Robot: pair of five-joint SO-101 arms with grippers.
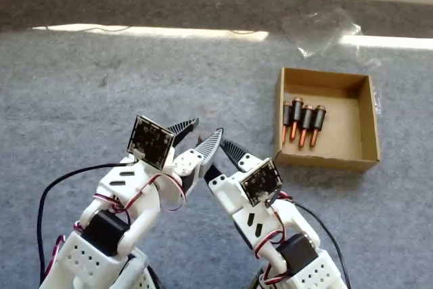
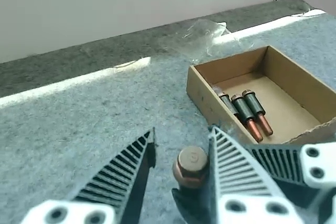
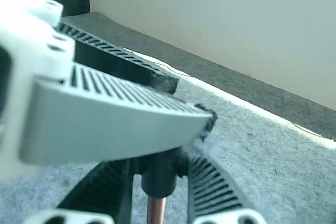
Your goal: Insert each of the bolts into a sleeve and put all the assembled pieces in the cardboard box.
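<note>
Pinching a sleeve (image 3: 157,179) is the right hand (image 3: 159,167).

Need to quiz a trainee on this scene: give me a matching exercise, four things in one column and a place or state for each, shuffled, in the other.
Things
1. box
2. bag
3. held piece
4. left tool

Place or state
a. open
b. lying beyond the box
c. holds four pieces
d. gripped in the right tool

Pairs: 1-c, 2-b, 3-d, 4-a
</note>
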